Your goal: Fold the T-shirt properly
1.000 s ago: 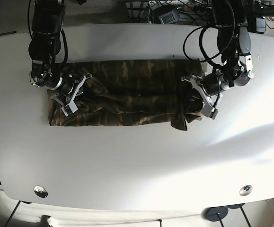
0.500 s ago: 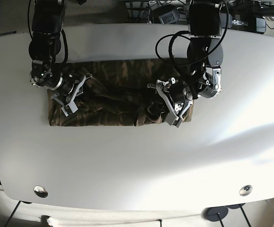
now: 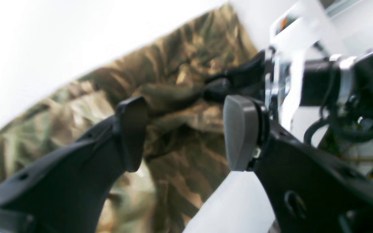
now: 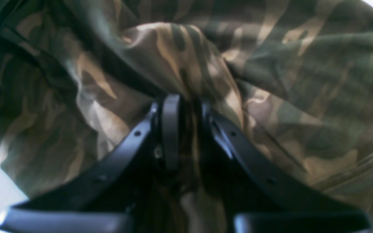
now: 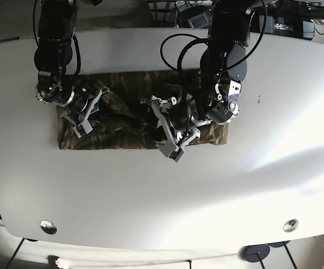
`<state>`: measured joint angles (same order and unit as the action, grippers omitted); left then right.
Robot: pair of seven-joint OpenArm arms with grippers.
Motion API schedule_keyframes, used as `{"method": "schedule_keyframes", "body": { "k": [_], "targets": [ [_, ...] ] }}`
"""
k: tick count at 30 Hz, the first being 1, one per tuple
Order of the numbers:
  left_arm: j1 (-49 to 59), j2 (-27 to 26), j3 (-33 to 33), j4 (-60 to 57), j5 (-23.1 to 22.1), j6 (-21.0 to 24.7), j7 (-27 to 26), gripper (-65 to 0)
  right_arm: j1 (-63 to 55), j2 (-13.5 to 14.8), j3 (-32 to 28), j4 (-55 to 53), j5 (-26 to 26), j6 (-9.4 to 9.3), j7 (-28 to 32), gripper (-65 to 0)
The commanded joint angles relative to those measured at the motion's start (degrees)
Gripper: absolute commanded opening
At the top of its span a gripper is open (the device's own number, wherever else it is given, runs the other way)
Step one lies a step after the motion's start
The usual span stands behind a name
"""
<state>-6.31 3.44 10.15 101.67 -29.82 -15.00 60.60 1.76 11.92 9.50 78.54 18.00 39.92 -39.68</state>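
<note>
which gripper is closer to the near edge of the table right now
Left. The left gripper hangs at the camo T-shirt's near hem; the right gripper sits farther back, gripping its end.

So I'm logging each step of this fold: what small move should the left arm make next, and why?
Probably lift the left gripper away: its jaws are open with nothing between them, the T-shirt lies beneath, and the right gripper is clamped on cloth.
</note>
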Motion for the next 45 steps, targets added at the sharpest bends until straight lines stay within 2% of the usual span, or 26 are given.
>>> {"method": "schedule_keyframes", "body": {
  "k": [1, 6, 8, 9, 13, 15, 16, 19, 20, 22, 24, 26, 29, 32, 35, 38, 41, 43, 45],
  "targets": [
    [0.99, -3.49, -3.25, 4.22, -0.64, -0.07, -1.04, -29.9, 0.39, 0.43, 0.13, 0.36, -0.55, 0.08, -0.98, -56.4],
    [6.61, -9.11, -12.57, 7.30, -0.55, -0.07, -1.21, -31.1, 0.48, -0.80, 0.22, 0.36, -0.55, 0.08, -0.98, -56.4],
    [8.64, -10.52, -16.70, 7.12, -0.46, -0.07, -1.21, -40.6, 0.39, -0.98, 0.22, 1.41, -0.55, 0.08, -1.24, -56.3],
    [9.60, -11.22, -18.28, 7.12, -0.64, -0.16, -1.21, -47.6, 0.31, -1.07, 0.22, 3.26, -0.55, 0.08, -1.33, -56.3],
    [10.75, -11.75, -18.90, 7.12, -0.64, -0.16, -1.74, -63.1, -0.84, -1.07, 0.22, 11.17, 0.42, 0.08, -4.05, -55.2],
    [11.89, -11.93, -18.90, 7.12, -0.73, -0.16, -3.94, -65.0, -0.84, -0.89, 0.83, 16.01, 3.76, 0.08, -7.84, -46.5],
    [12.94, -11.84, -18.90, 7.12, -0.73, -0.16, -6.05, -65.0, -0.75, -0.98, 3.56, 19.26, 6.92, 0.08, -10.65, -35.4],
    [13.73, -11.66, -18.81, 6.42, -0.81, -0.25, -7.63, -65.0, 1.19, -1.07, 12.09, 21.46, 13.52, 0.08, -16.36, -13.8],
    [13.56, -11.66, -18.81, 5.54, -0.90, -0.95, -7.72, -65.0, 2.33, -1.07, 15.43, 21.28, 15.28, 0.08, -18.65, -7.9],
    [13.38, -11.66, -18.81, 2.73, -1.25, -5.79, -7.98, -65.0, 4.35, -0.89, 22.55, 18.91, 18.53, 0.08, -22.96, -0.8],
    [13.38, -11.66, -18.81, 0.79, -0.99, -10.27, -9.83, -65.0, 6.55, -0.45, 28.53, 14.95, 20.29, 0.08, -26.38, 0.0],
    [13.65, -11.66, -18.81, -1.14, -0.90, -11.41, -15.28, -65.0, 7.95, 1.57, 33.27, 8.53, 20.55, 0.08, -27.53, 0.0],
    [13.47, -11.93, -18.81, -5.27, -1.08, -11.50, -18.27, -65.0, 7.69, 4.30, 33.54, -0.35, 20.90, 0.08, -24.89, 0.0],
    [13.29, -12.01, -18.81, -7.03, -1.17, -11.50, -18.36, -65.0, 6.55, 5.09, 33.54, -5.97, 20.46, 0.08, -22.43, 0.0],
    [12.68, -12.01, -18.81, -10.99, -1.17, -11.50, -18.44, -65.0, 5.14, 4.56, 33.27, -8.17, 20.37, 0.08, -20.49, 0.0],
    [12.15, -12.10, -18.81, -13.54, -1.17, -11.59, -18.44, -65.0, 4.17, 2.80, 33.18, -8.08, 20.37, 0.08, -20.49, 0.0],
    [12.15, -12.10, -18.81, -12.39, -1.17, -11.59, -18.36, -65.0, 3.91, -0.36, 32.39, -8.08, 20.37, 0.08, -20.76, 0.0],
    [12.15, -12.10, -18.81, -11.43, -1.17, -11.59, -18.18, -65.0, 2.59, -1.07, 26.50, -7.82, 20.90, 0.08, -20.76, -0.2],
    [12.15, -12.10, -18.81, -10.37, -1.17, -11.50, -18.18, -65.0, 2.42, -2.21, 23.25, -6.94, 22.13, 0.08, -20.67, -0.2]
  ]
}}
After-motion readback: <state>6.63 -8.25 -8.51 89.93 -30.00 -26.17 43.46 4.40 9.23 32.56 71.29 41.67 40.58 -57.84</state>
